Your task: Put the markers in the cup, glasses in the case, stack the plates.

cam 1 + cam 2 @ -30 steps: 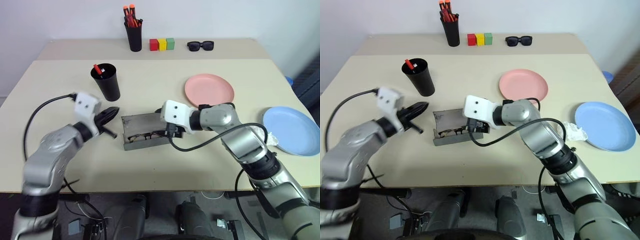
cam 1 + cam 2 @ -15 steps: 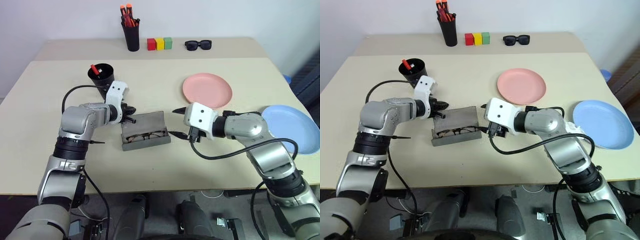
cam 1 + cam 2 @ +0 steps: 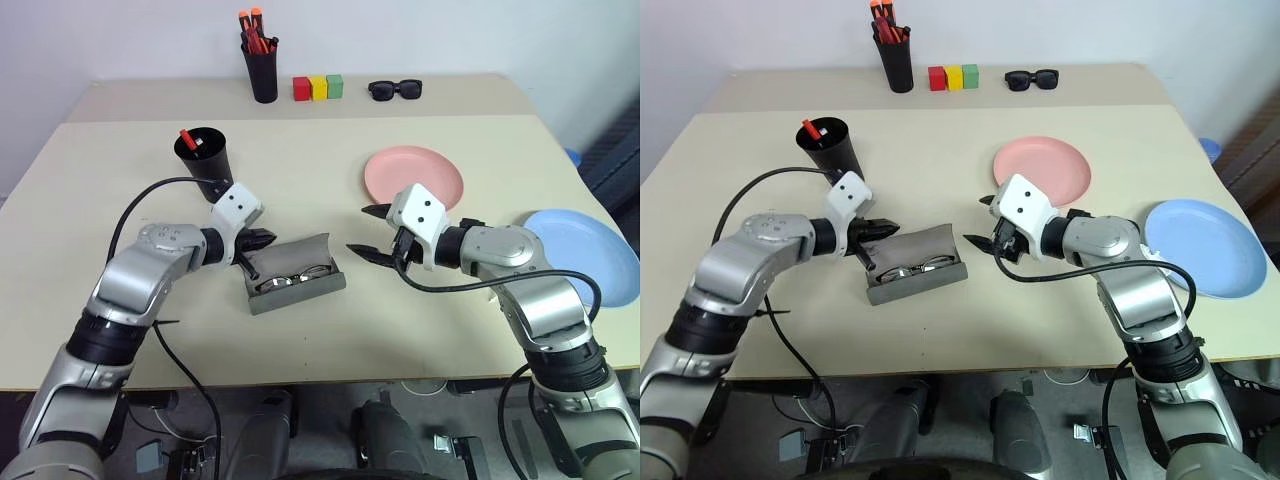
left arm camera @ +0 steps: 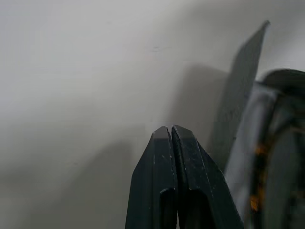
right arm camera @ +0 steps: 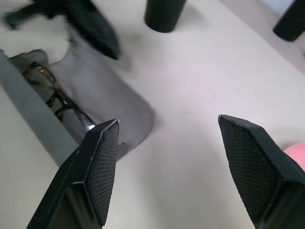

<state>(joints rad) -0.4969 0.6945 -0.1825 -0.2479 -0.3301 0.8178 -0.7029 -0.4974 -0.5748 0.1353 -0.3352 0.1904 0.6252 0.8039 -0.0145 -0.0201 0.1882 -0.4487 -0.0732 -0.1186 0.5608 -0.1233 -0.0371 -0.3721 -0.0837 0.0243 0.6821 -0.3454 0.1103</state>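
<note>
Two end effectors flank the grey case (image 3: 296, 277) on the surface (image 3: 120, 190): the left end effector (image 3: 262, 240) has its black fingers pressed together with nothing between them, its tip right at the raised lid on the case's far-left corner, while the right end effector (image 3: 368, 232) stands spread and empty just beside the case's other end. The glasses (image 3: 295, 281) lie inside the tray, lenses showing against the front wall, so the step in hand reads as shutting the lid. To do it well, the closed left tip should likely push the lid from behind and above, folding it forward over the frames, and the right fingers can brace the near end so the light box does not skid (a temple arm poking over the rim would block the lid, so check that first). The cup (image 3: 206, 162) stands behind the left arm with a red-capped marker (image 3: 189, 138) in it. The pink plate (image 3: 416, 178) and blue plate (image 3: 590, 255) lie well apart, not yet stacked.
</note>
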